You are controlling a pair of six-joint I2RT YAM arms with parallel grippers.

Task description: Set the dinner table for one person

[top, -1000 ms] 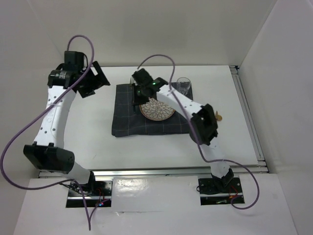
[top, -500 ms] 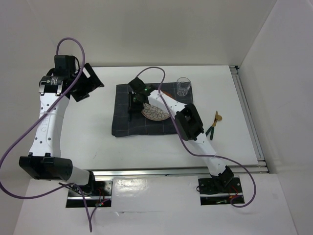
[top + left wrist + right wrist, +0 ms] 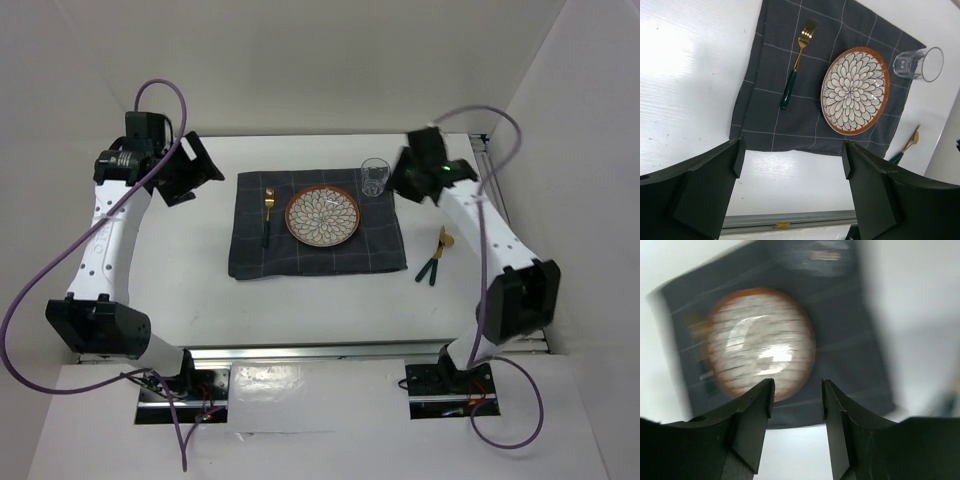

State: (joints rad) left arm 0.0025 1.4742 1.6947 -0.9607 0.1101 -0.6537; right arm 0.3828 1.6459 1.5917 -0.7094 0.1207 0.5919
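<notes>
1. White walls on three sides; white table (image 3: 180, 270), metal rail along its bottom edge in the top view.
2. Cloth (image 3: 250, 255): dark grey, checked, flat at table centre.
3. Plate (image 3: 323, 216): petal pattern, orange rim, middle of cloth.
4. Fork (image 3: 267, 215): on cloth just left of plate, not touching it, tines toward top of frame.
5. Glass (image 3: 375, 176): upright, at upper right corner of cloth.
6. Utensils (image 3: 435, 258): two, gold heads, green handles, on bare table just right of cloth's lower right corner. Kind too small to tell. Long axis near vertical in frame, gold ends up and slightly right, handles down and left.
7. Left gripper (image 3: 188, 170): upper left of top view, over bare table, apart from cloth. Fingers (image 3: 715, 185) spread wide, nothing between.
8. Right gripper (image 3: 408, 178): upper right of top view, just beside glass. Fingers (image 3: 752, 415) parted, nothing between; wrist view blurred.
9. Judged remaining: utensils, not yet on cloth. Below and slightly right of right gripper in top view, so right arm nearer, left one beyond the whole cloth. Likely need: fingers turned across the handles' axis before closing.
</notes>
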